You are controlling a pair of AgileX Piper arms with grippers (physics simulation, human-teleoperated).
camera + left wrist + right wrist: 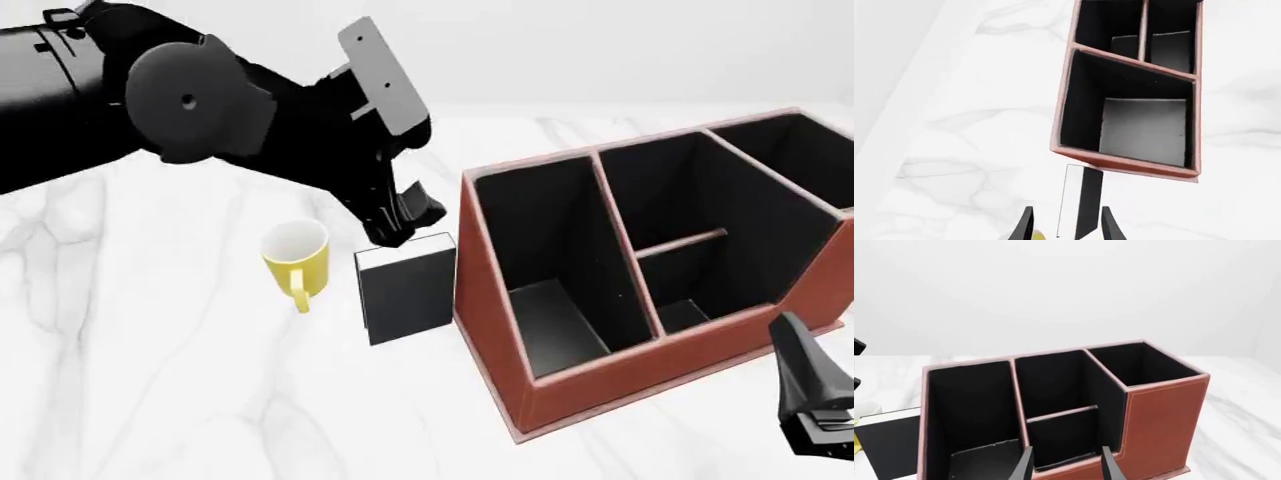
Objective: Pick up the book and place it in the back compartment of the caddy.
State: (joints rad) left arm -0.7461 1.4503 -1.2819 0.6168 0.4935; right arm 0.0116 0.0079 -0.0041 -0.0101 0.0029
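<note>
Reaching down, the left gripper (400, 215) had its open fingers on either side of the black book (407, 290), which stood just beside the caddy (534, 395) and near the yellow mug (296, 252). It looked like the grabbing step. Next it needed to squeeze, lift, and carry to the back compartment (683, 315). The right gripper (1066, 462) waited open, holding nothing.

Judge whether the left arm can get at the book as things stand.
Probably yes: the left gripper is open right above the upright book, fingers straddling its top edge; the mug and caddy flank it without blocking.

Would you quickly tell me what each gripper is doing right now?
Left gripper: open, fingers either side of the book, not clamped.
Right gripper: open, empty, near the caddy.
</note>
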